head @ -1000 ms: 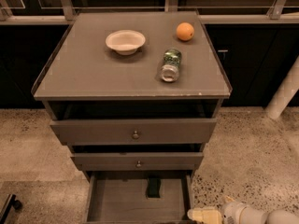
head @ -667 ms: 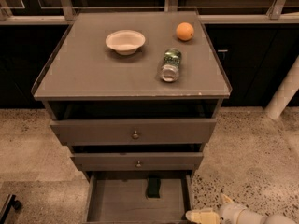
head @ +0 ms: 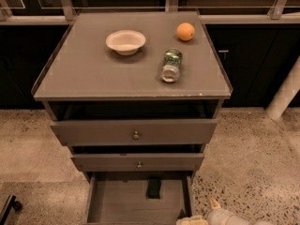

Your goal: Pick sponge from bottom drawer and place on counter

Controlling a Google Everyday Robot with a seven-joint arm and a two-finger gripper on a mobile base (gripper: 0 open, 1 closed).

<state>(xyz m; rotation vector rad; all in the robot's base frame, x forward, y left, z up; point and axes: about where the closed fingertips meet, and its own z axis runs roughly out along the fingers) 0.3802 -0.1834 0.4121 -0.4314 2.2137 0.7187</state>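
The gripper [head: 191, 221] hovers at the front right corner of the open bottom drawer [head: 117, 205], low at the picture's edge; it is open. The dark sponge [head: 153, 187] lies at the middle back of the drawer, apart from the gripper. On the counter [head: 93, 78] sit a bowl [head: 125, 41], an orange [head: 185, 31] and a jar [head: 172, 65] on its side.

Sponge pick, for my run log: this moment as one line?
sponge: in open bottom drawer, untouched | gripper: low by drawer's front right corner | counter: no sponge yet
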